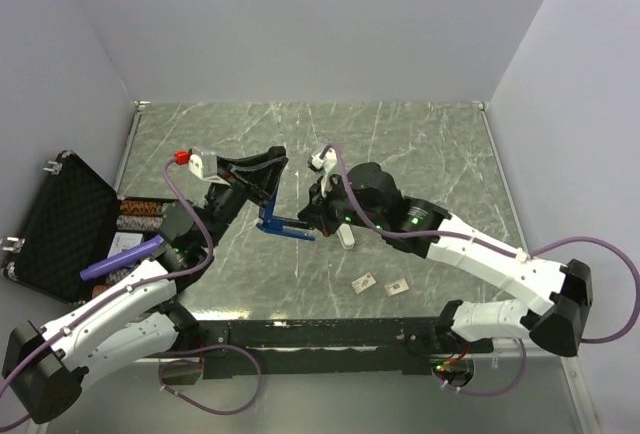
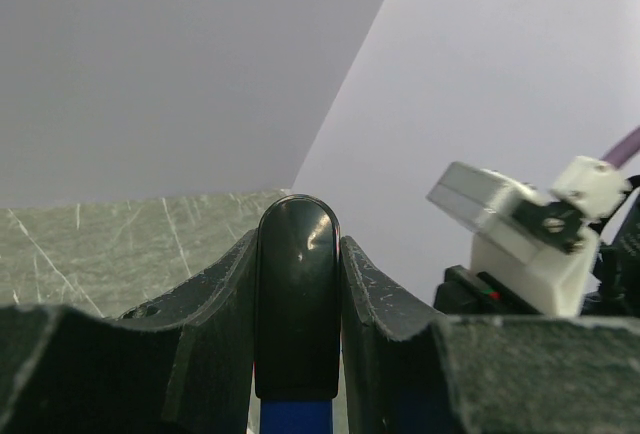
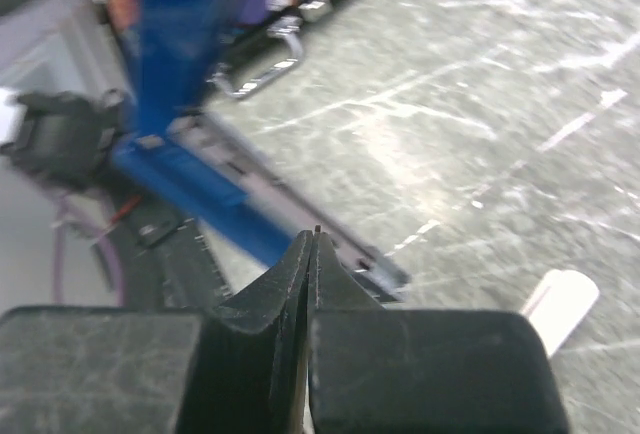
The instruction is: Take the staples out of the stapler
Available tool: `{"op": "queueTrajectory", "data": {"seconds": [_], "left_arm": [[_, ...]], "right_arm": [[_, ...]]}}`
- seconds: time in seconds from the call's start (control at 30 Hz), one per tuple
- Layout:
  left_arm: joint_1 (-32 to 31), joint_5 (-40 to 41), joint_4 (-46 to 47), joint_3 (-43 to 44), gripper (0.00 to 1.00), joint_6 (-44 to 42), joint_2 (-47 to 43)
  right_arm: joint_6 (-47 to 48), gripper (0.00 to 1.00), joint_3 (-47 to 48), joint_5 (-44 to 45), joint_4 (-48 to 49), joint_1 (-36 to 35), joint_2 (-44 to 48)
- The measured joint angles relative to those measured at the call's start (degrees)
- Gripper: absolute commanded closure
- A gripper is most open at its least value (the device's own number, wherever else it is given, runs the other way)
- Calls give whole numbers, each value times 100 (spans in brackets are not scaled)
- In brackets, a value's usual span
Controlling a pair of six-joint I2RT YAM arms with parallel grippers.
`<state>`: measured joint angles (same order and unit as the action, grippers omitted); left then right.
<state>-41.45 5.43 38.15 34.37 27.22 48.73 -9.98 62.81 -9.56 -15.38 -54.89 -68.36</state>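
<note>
1. Print on the two small cards (image 1: 363,282) is showing as tan and white patches, too small to read. They are lying side by side near the front edge of the tabletop (image 1: 430,144), right of centre.
2. The stapler (image 1: 287,227) is hanging open near the middle of the tabletop. One blue arm is standing up and the other is reaching out flat towards the right arm.
3. The left gripper (image 1: 267,194) is grasping the stapler. In the left wrist view its fingers (image 2: 215,294) are pressing on both sides of the rounded black end, which is standing upright between them with blue showing just below.
4. The right gripper (image 3: 313,254) is clenched, its two fingers meeting with no gap. The tips are sitting just beside the far end of the stapler's flat arm, where a grey channel is running along the blue. I cannot tell whether they are touching it.
5. I cannot tell whether any staples are lying in that grey channel; the right wrist view is too blurred there.
6. A white bar (image 1: 347,238) is lying on the tabletop just beside the right gripper, on its near side, apart from the stapler.
7. A black case (image 1: 60,222) is lying open at the tabletop's left edge.
</note>
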Motion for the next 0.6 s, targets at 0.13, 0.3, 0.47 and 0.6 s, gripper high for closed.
{"op": "queueTrajectory", "data": {"seconds": [0.13, 0.3, 0.47, 0.6], "left_arm": [[0, 26, -26, 0, 99, -46, 4], [0, 66, -35, 0, 99, -63, 31], [0, 160, -37, 0, 99, -87, 125], [0, 243, -59, 0, 99, -109, 229]], "right_arm": [[-20, 100, 63, 293, 33, 94, -306], [-44, 100, 229, 398, 160, 216, -616], [-116, 100, 271, 260, 308, 334, -861], [-175, 100, 271, 129, 391, 376, -970]]}}
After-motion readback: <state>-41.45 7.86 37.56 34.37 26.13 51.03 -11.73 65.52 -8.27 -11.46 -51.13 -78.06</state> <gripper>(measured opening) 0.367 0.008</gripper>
